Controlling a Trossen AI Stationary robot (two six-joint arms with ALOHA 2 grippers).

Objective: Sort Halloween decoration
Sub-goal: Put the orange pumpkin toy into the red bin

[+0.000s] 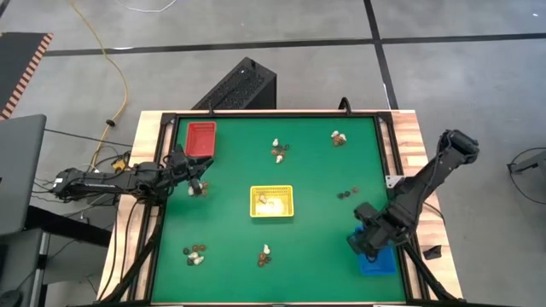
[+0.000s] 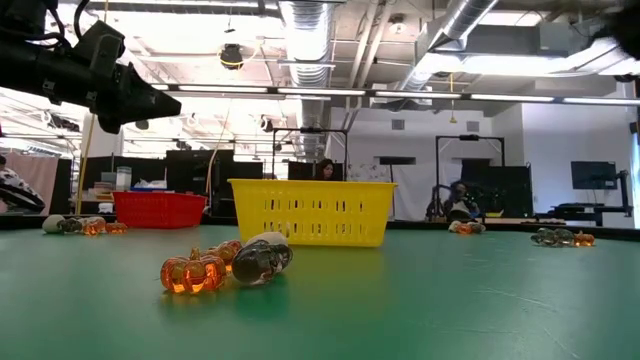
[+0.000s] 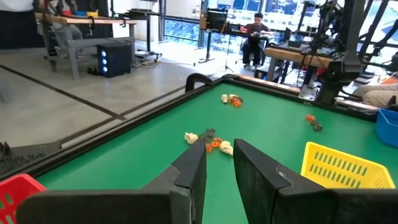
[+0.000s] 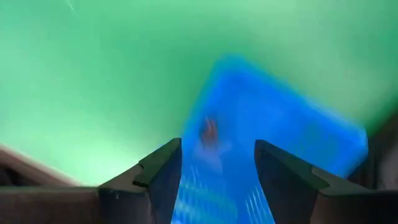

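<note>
The Halloween decoration lies in small clusters of cream, orange and dark trinkets on the green table: far middle, far right, right, near left and near middle. My right gripper stands open, pointing down over the blue tray. A blurred orange trinket shows below its fingers against the tray; I cannot tell whether it lies in the tray. My left gripper waits level at the table's left edge, its fingers a narrow gap apart with nothing between them.
A red tray stands at the far left and a yellow tray in the middle with a pale trinket inside. A small cluster of trinkets lies just in front of my left gripper. A person sits in the room beyond the table.
</note>
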